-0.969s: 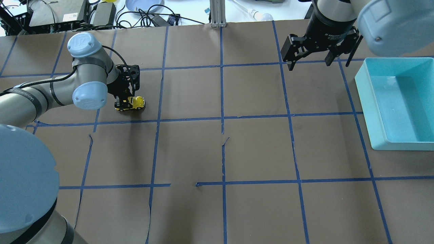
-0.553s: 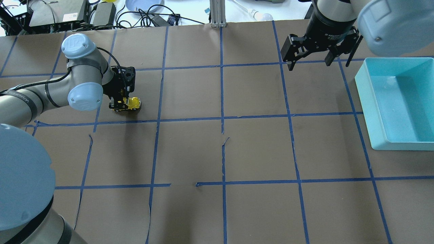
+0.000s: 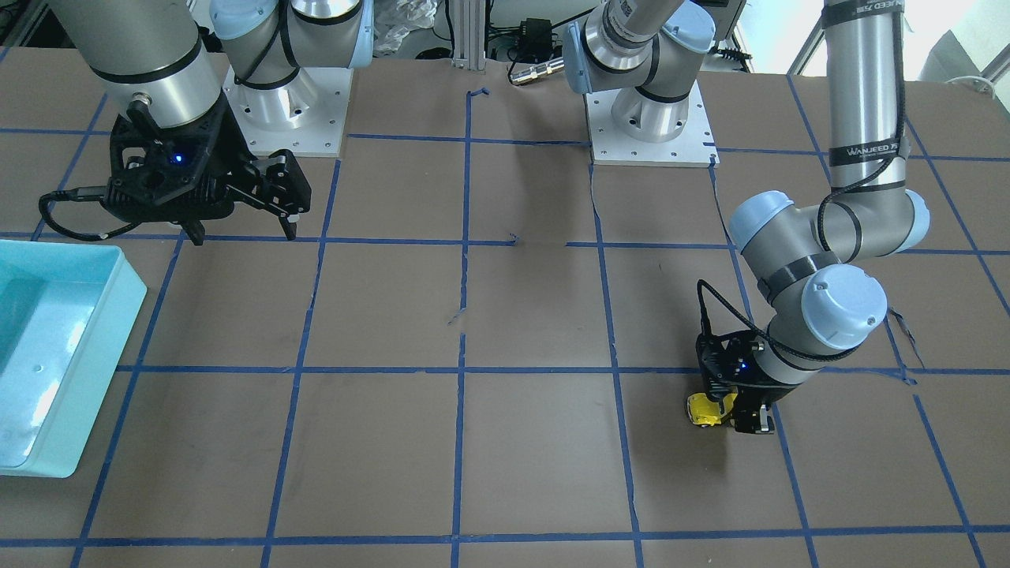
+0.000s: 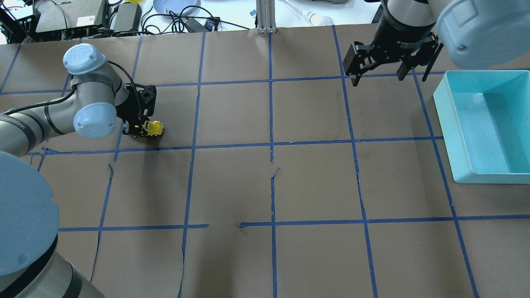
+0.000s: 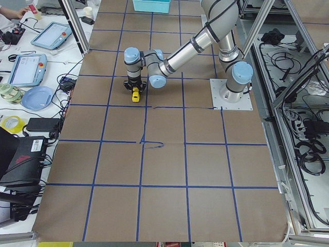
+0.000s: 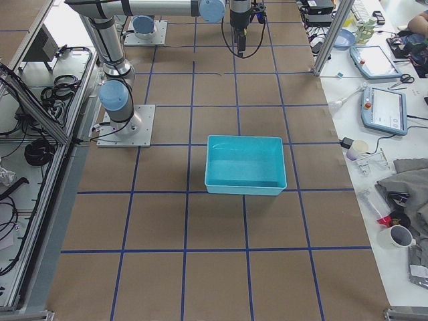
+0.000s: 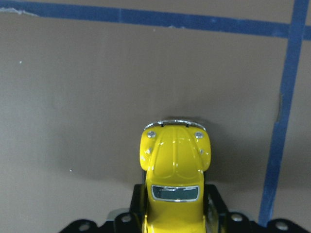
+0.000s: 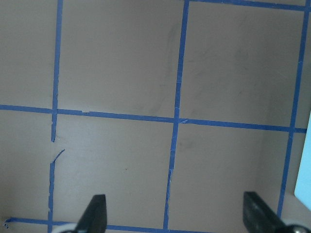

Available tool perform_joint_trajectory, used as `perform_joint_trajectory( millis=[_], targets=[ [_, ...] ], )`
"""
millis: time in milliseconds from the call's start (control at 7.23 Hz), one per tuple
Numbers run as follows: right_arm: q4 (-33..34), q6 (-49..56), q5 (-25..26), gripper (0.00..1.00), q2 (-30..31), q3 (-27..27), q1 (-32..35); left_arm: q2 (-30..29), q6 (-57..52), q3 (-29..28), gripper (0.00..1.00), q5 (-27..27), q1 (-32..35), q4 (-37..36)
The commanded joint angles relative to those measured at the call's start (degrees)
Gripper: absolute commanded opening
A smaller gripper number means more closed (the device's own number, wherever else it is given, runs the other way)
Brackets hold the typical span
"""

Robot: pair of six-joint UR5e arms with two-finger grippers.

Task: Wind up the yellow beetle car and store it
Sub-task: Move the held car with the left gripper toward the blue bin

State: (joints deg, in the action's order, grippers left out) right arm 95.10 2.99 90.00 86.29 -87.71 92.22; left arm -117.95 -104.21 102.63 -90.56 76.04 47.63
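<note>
The yellow beetle car (image 4: pixel 154 128) sits on the brown table at the far left, wheels on the surface. My left gripper (image 4: pixel 140 129) is shut on its rear half. The car also shows in the front-facing view (image 3: pixel 705 409) and in the left wrist view (image 7: pixel 175 167), nose pointing away from the camera. In the exterior left view the car (image 5: pixel 135 95) sits under the near arm. My right gripper (image 4: pixel 377 74) is open and empty, hanging above the table at the back right, beside the bin. Its fingertips (image 8: pixel 97 213) show spread wide in the right wrist view.
A light blue open bin (image 4: pixel 451 136) stands at the right edge of the table, also in the front-facing view (image 3: pixel 118 315) and the exterior right view (image 6: pixel 245 190). Blue tape lines grid the brown surface. Cables and boxes (image 4: pixel 70 16) lie beyond the table's far edge.
My left gripper has dragged the car along the table to the left, toward the robot's left side. The right arm has not moved.
</note>
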Motion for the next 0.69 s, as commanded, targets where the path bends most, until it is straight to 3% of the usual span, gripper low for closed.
perform_joint_trajectory(
  millis=[0, 553],
  targets=[
    [0.0, 0.0, 0.0, 1.0, 0.0, 0.0, 0.1, 0.2, -1.1, 0.0, 0.19, 0.0, -1.5, 0.0],
    [0.0, -0.1, 0.1, 1.0, -0.2, -0.2, 1.0, 0.4, -3.4, -0.1, 0.2, -0.1, -3.5, 0.0]
  ],
)
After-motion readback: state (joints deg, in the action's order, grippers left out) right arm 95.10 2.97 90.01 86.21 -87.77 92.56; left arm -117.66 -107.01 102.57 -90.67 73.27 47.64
